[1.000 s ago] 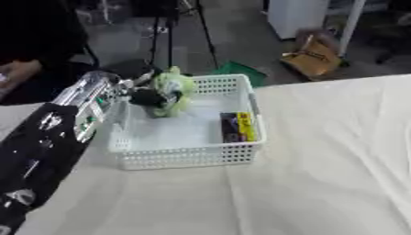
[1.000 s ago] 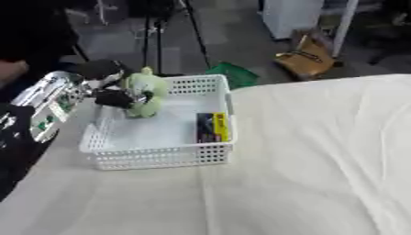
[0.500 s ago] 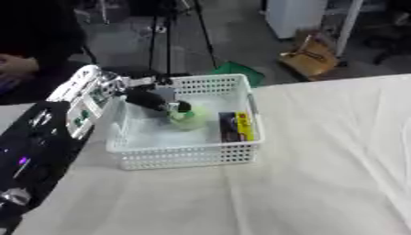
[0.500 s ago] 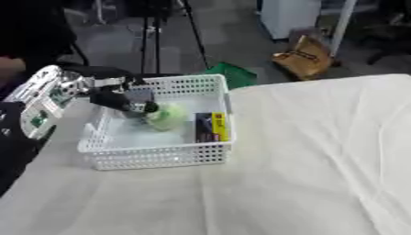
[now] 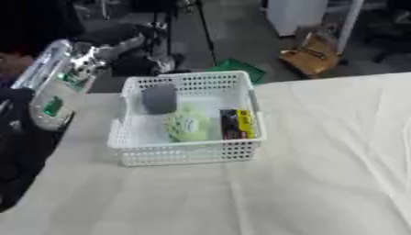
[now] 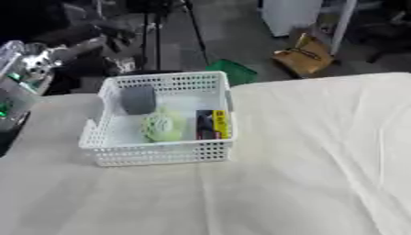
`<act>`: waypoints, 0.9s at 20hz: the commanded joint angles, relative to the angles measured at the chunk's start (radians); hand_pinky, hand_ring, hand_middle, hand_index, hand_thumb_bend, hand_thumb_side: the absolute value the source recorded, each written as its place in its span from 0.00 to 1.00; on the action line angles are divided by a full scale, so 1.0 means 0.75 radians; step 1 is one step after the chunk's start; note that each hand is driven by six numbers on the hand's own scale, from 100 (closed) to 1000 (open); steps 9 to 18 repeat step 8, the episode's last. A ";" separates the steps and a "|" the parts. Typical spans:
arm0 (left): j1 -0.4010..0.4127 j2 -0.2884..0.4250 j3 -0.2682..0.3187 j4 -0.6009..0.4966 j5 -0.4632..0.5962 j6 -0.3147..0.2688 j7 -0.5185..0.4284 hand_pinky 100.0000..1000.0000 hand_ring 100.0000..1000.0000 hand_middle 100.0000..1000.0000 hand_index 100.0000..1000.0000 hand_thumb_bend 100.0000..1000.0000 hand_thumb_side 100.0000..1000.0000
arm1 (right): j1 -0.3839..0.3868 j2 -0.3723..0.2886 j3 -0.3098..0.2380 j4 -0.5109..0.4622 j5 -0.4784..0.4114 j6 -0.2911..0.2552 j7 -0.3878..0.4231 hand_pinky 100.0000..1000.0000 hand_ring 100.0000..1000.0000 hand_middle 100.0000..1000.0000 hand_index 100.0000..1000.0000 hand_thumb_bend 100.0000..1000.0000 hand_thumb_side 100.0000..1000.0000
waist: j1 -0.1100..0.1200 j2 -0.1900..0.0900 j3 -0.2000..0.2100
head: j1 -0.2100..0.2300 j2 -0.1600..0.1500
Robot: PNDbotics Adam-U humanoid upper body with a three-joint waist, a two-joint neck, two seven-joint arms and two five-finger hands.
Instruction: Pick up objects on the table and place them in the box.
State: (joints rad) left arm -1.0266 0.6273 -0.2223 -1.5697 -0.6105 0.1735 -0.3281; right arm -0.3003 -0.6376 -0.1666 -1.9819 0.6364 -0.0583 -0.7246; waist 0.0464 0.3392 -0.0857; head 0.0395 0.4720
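Left hand [image 5: 120, 48] sat off the basket's far-left corner, too blurred to tell if its fingers were open or curled (nothing visibly in it). White basket [image 5: 189, 153] held a grey object [image 5: 160, 98], a green soft item [image 5: 187, 124] and a black-yellow pack [image 5: 237, 124]. Cloth-covered table [image 5: 321, 174] showed no loose objects, so I judged the task about done; right hand wasn't visible.

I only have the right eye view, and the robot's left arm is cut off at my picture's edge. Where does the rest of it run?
Observer: In the left eye view the silver left forearm slants down to the left of the white plastic mesh basket, with bare cloth between them.
Operator: And below the forearm?
Observer: A black part of the arm fills the lower left edge of that view, beside the cream tablecloth.
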 commanded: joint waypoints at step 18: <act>0.512 0.232 0.197 -0.571 0.530 -0.214 0.690 0.59 0.78 0.81 1.00 0.15 1.00 | 0.029 0.007 -0.068 -0.024 0.028 0.025 -0.085 0.78 0.86 0.81 0.81 0.00 1.00 | -0.050 0.003 0.044 | -0.043 0.051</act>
